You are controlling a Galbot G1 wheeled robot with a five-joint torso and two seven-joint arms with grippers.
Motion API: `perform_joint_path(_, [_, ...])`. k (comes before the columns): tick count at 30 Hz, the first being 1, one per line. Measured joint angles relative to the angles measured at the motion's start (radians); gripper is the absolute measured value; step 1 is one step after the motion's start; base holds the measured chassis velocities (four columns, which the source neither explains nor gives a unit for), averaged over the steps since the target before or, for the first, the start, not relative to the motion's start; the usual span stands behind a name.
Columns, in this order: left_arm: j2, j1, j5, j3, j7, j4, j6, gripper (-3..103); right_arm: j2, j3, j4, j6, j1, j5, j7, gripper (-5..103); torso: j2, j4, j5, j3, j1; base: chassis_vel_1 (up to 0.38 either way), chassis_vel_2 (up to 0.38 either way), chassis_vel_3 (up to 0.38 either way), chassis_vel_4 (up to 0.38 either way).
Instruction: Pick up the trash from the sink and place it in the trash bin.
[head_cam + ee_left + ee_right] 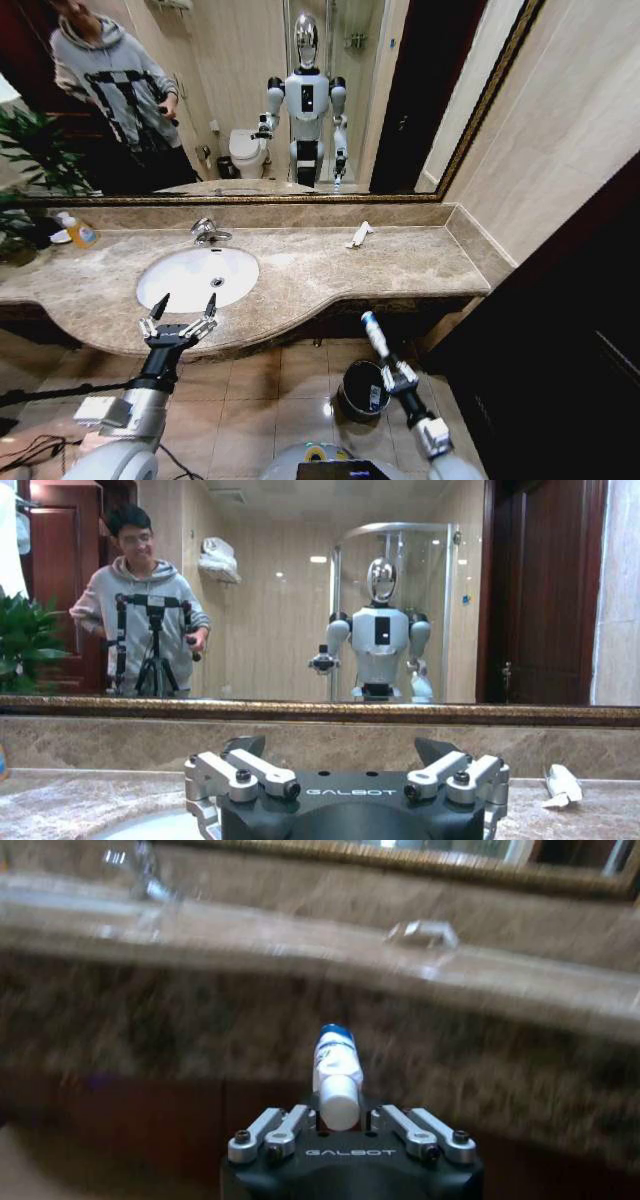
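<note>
Head view: left gripper point(183, 311), fingers spread apart, hung over the bench point(400, 265) edge just before the sink point(197, 277). Right gripper point(384, 365), fingers clamped on a white tube point(374, 334), stood below bench level beside the trash bin point(363, 388) on the floor. A white sachet point(359, 235) lay on the bench.

Left wrist view: fingers point(247, 768) apart; sachet point(561, 786) on the bench.

Right wrist view: tube point(335, 1076) gripped nearly level, pointing forward.

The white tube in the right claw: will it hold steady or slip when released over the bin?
The white tube looks small and probably light. The right claw grips only its near end, so it may pivot. Its rounded body would likely roll if it misses the trash bin. The left claw hangs open by the sink.
</note>
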Motion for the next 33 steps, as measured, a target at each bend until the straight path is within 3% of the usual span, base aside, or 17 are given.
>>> perform_joint_path(3, [0.000, 0.000, 0.000, 0.000, 0.000, 0.000, 0.000, 100, 0.013, -0.003, -0.052, -0.017, -0.010, -0.022, -0.019, 22, 0.000, -0.0001, 0.0000, 0.000, 0.000, 0.000, 0.000, 0.000, 0.000])
perform_joint_path(7, [0.000, 0.000, 0.000, 0.000, 0.000, 0.000, 0.000, 100, 0.021, -0.006, -0.148, -0.100, 0.015, -0.038, -0.084, 22, 0.000, -0.0001, 0.0000, 0.000, 0.000, 0.000, 0.000, 0.000, 0.000])
perform_joint_path(18, [0.000, 0.000, 0.000, 0.000, 0.000, 0.000, 0.000, 100, -0.001, -0.030, -0.396, -0.304, 0.278, -0.154, -0.144, 22, 0.000, 0.0001, 0.0003, 0.000, 0.000, 0.000, 0.000, 0.000, 0.000])
perform_joint_path(23, [0.000, 0.000, 0.000, 0.000, 0.000, 0.000, 0.000, 100, -0.030, -0.057, -0.511, -0.310, 0.365, -0.172, -0.134, 22, 0.000, 0.0001, 0.0003, 0.000, 0.000, 0.000, 0.000, 0.000, 0.000])
perform_joint_path(33, [0.000, 0.000, 0.000, 0.000, 0.000, 0.000, 0.000, 100, -0.040, -0.069, -0.895, -0.252, 0.597, -0.230, -0.115, 22, 0.000, -0.0001, 0.0003, 0.000, 0.000, 0.000, 0.000, 0.000, 0.000])
